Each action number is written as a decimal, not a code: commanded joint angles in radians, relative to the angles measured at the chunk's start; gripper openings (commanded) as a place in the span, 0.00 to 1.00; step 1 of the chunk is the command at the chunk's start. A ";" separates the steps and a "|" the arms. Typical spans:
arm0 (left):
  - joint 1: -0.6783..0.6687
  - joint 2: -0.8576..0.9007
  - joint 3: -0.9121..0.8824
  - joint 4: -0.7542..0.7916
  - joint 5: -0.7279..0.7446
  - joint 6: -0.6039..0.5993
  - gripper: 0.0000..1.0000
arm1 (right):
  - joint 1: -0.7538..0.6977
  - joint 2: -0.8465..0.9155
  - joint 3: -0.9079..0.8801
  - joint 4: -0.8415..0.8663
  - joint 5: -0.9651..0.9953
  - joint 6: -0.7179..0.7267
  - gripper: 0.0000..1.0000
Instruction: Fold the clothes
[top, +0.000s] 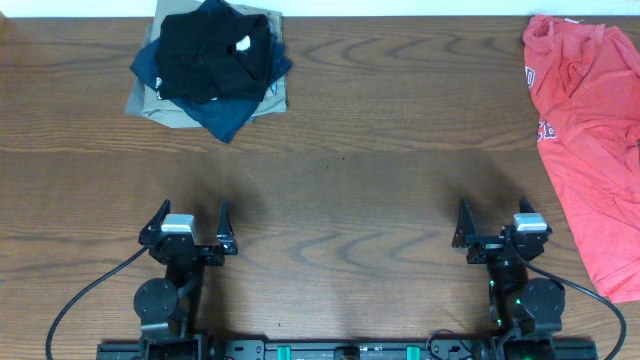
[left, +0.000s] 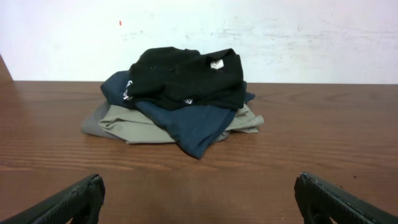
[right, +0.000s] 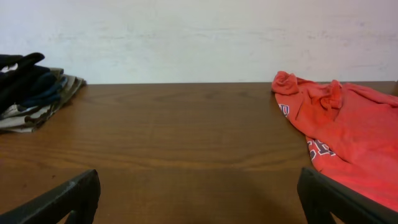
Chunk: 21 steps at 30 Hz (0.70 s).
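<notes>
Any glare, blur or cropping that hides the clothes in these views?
Overhead: even light, sharp, no strong glare; the red-orange T-shirt runs off the right edge. Left wrist: the garment pile is sharp and whole. Right wrist: T-shirt cropped at right, pile cut at left.

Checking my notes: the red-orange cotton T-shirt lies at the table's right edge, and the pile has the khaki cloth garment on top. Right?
No: the black cloth garment is on top and the khaki cloth garment at the bottom, as the left wrist view shows. The rest stands.
</notes>
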 joint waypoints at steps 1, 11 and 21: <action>0.006 0.001 -0.024 -0.021 0.000 0.014 0.98 | -0.010 -0.002 -0.001 -0.004 -0.004 -0.013 0.99; 0.006 0.001 -0.024 -0.021 0.000 0.014 0.98 | -0.010 -0.002 -0.001 -0.004 -0.004 -0.013 0.99; 0.006 0.001 -0.024 -0.021 0.000 0.014 0.98 | -0.010 -0.002 -0.001 -0.004 -0.004 -0.013 0.99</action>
